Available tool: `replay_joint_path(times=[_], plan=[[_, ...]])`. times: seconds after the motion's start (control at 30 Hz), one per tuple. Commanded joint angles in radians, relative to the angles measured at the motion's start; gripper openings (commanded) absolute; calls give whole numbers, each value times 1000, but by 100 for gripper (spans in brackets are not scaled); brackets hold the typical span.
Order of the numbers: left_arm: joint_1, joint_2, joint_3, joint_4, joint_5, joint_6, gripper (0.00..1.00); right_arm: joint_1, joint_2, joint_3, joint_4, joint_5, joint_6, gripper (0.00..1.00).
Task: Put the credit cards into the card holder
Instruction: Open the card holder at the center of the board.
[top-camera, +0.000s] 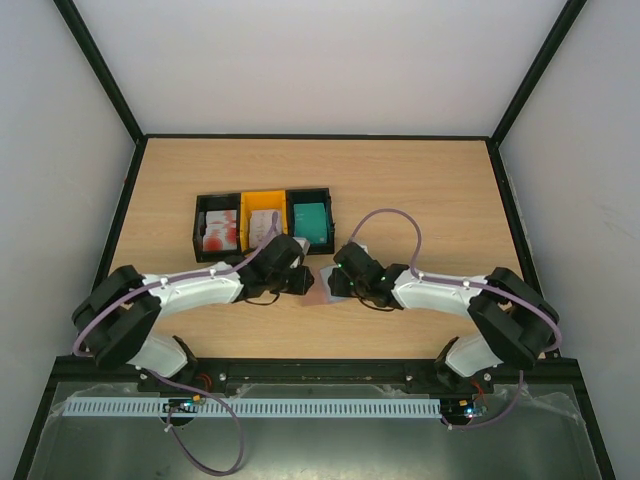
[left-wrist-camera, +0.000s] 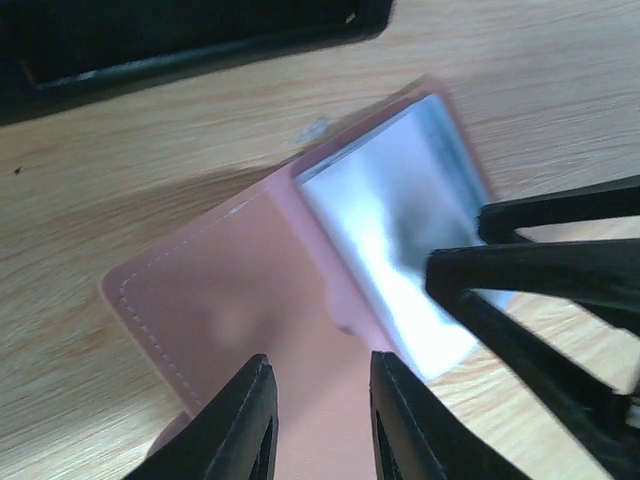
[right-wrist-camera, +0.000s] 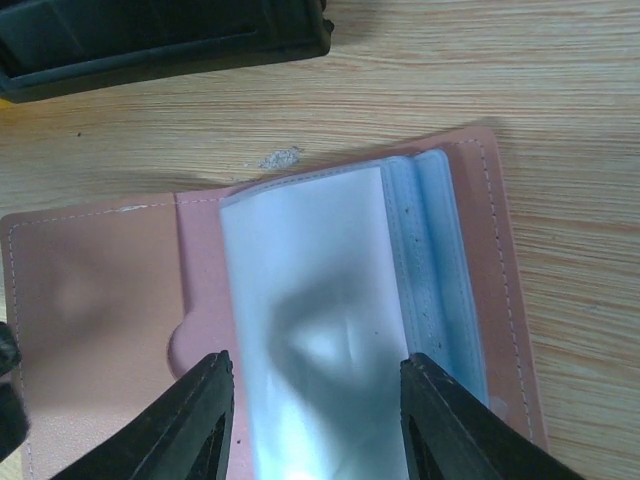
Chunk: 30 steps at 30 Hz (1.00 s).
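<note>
The card holder (top-camera: 320, 293) lies open on the table between my two grippers, with its pinkish-brown cover (left-wrist-camera: 220, 310) spread flat. Its pale blue-grey pockets (right-wrist-camera: 310, 260) lie stacked flat. My left gripper (left-wrist-camera: 320, 362) is open with a narrow gap, low over the cover's left flap. The right gripper (right-wrist-camera: 318, 360) is open wider, its jaws straddling a pale pocket leaf. In the left wrist view the right gripper's fingers (left-wrist-camera: 560, 270) reach in over the pockets. Red-and-white credit cards (top-camera: 219, 236), whitish ones (top-camera: 263, 222) and teal ones (top-camera: 311, 219) sit in trays behind.
Three small trays stand in a row just behind the card holder: black (top-camera: 200, 228), yellow (top-camera: 264, 200) and black (top-camera: 308, 195). A black tray wall (right-wrist-camera: 150, 45) lies close beyond the holder. Dark rails edge the wooden table (top-camera: 420, 190).
</note>
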Motion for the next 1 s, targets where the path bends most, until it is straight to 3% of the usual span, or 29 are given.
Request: replay_joint_path(times=[0.0,0.47,0.7,0.97], plan=[[2,44,-18,-38,-55,-5,28,6,23,-2,32,10,14,45],[2,100,-45,-59,-92,-22,23,5,49,-23,169,-172,36,47],[3,97,-52,-60,-97,-21,22,5,15,19,8,50,15,47],[3,108,-54,-42,-82,-20,21,6,66,11,0,21,-13,47]])
